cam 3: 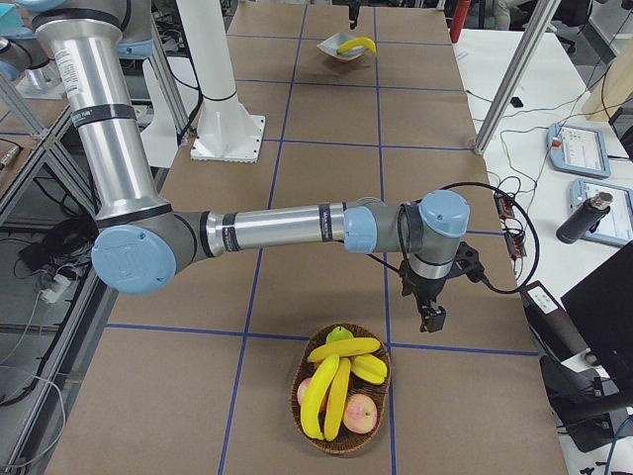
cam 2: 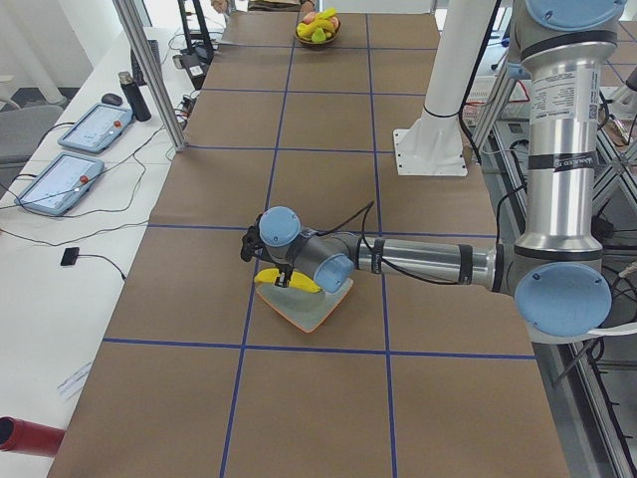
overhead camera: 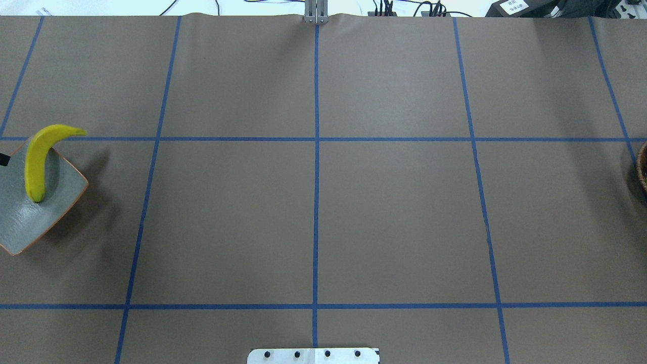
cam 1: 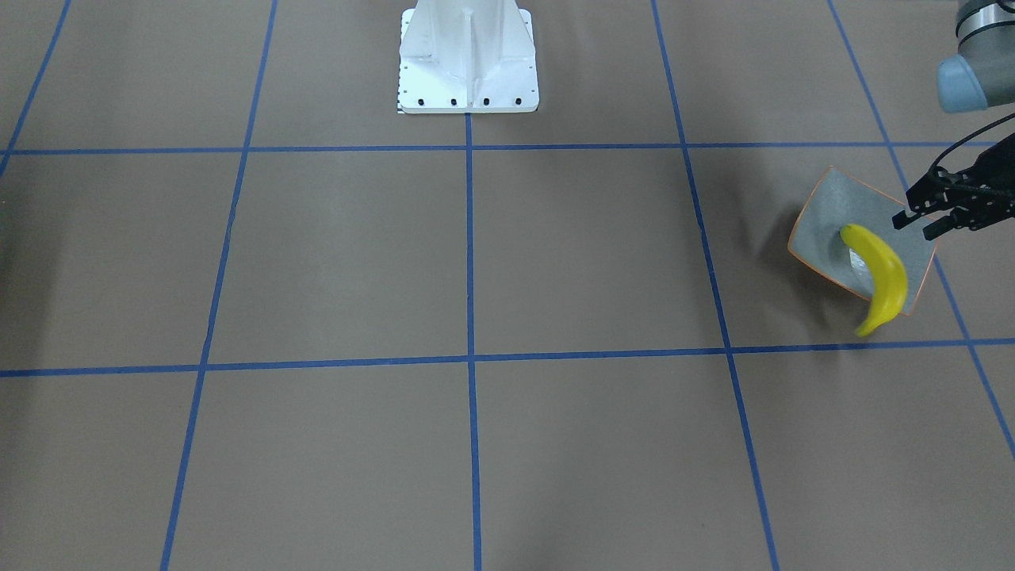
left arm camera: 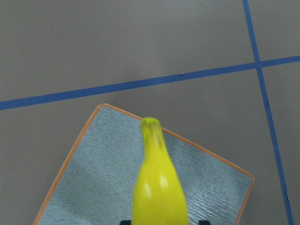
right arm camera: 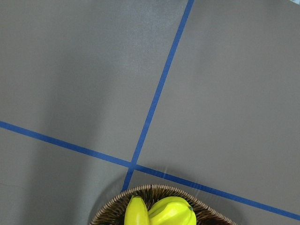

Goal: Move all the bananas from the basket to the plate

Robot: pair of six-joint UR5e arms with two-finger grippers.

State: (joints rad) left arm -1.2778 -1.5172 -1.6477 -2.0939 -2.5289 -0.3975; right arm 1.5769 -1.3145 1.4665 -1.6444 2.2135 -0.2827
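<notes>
Honestly, the smooth yellow curved banana [cam 1: 884,274] is just released, still falling onto the square grey orange-rimmed plate [cam 1: 840,202]. The left gripper [cam 1: 913,228] is spread wide beside it, so it's best lifted straight up. The right gripper [cam 3: 425,309] is wide open.

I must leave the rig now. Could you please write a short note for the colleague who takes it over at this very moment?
Left gripper: open, above the edge of the plate, holding nothing.
Right gripper: over the table beside the basket. It shows only in a side view, and it is wide open. No banana shows in it.
Done: one banana has been let go and is still falling onto the plate.
Left: several bananas are in the basket among other fruit. Each must go to the plate.
</notes>
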